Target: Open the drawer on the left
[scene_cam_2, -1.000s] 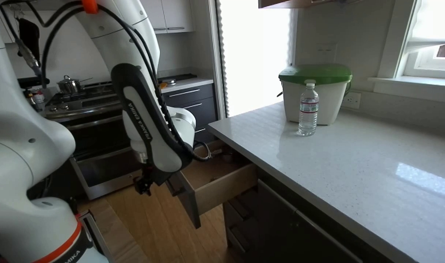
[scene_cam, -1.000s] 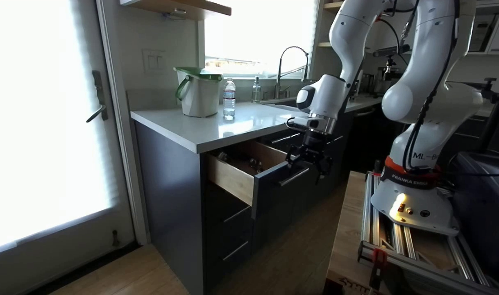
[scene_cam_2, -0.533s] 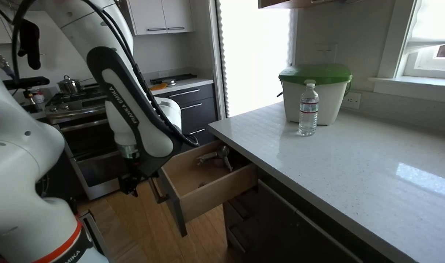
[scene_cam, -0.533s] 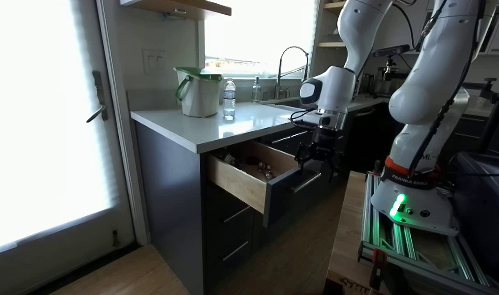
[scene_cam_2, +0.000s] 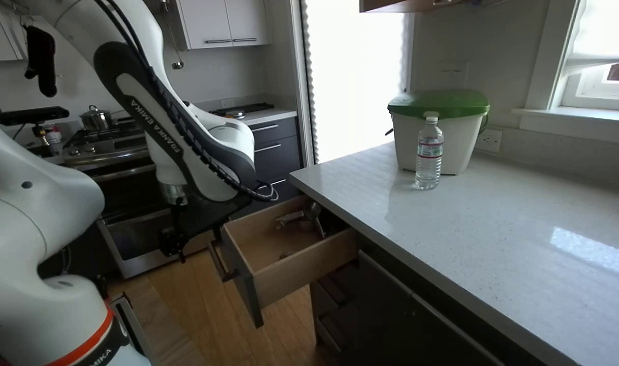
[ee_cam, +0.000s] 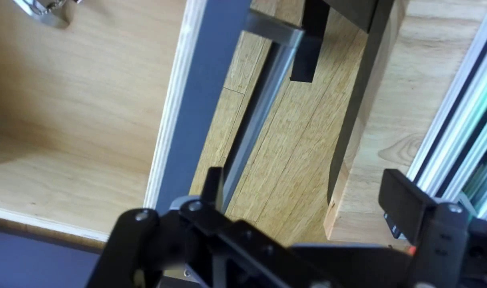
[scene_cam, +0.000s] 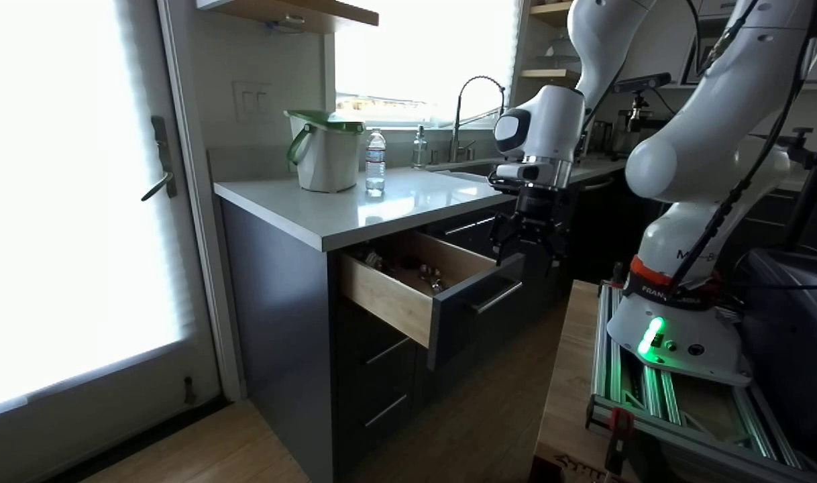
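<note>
Left in the wrist view, the shallow drawer (ee_cam: 167, 124) has a box (ee_cam: 99, 120) of smooth, pale, grained wood and a flat dark grey front (ee_cam: 198, 100) that looks matt. Its straight silver bar handle (ee_cam: 263, 100), upper centre, is satin metal. The black two-fingered gripper (ee_cam: 307, 192) across the bottom looks mostly matt. Right of centre in an exterior view, the speckled pale grey countertop (scene_cam_2: 492, 244) is glossy, the bottle (scene_cam_2: 428, 165) clear plastic, the tapered white bin (scene_cam_2: 459, 145) and its green lid (scene_cam_2: 439, 103) smooth plastic.
</note>
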